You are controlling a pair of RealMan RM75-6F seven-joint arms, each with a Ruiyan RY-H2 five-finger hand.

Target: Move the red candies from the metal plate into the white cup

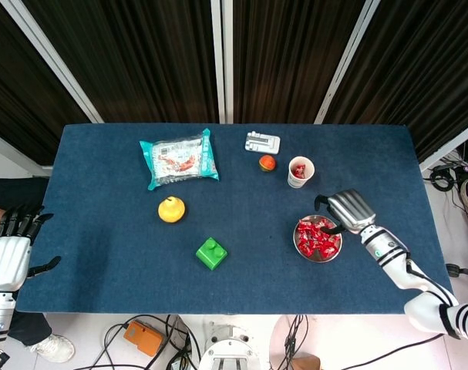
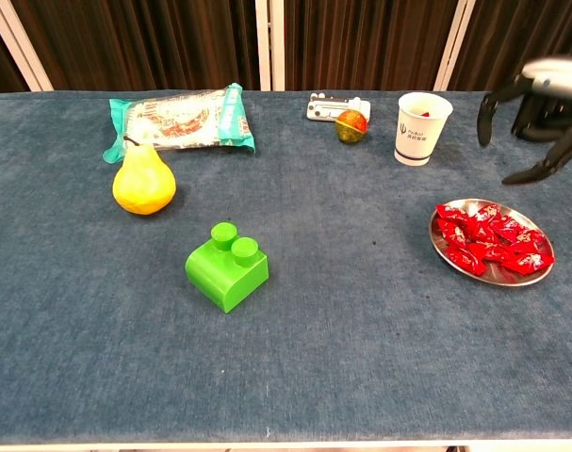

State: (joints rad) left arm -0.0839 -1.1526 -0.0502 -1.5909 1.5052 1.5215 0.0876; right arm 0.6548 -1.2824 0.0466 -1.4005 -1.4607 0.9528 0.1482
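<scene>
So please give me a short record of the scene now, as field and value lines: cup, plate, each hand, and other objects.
white cup: upright at the far side of the table, red candy inside
metal plate: near the right edge, many red candies on it
right hand: above the plate, fingers apart, holding nothing
left hand: off the table's left edge, holding nothing
other objects: yellow pear, green block, snack packet
</scene>
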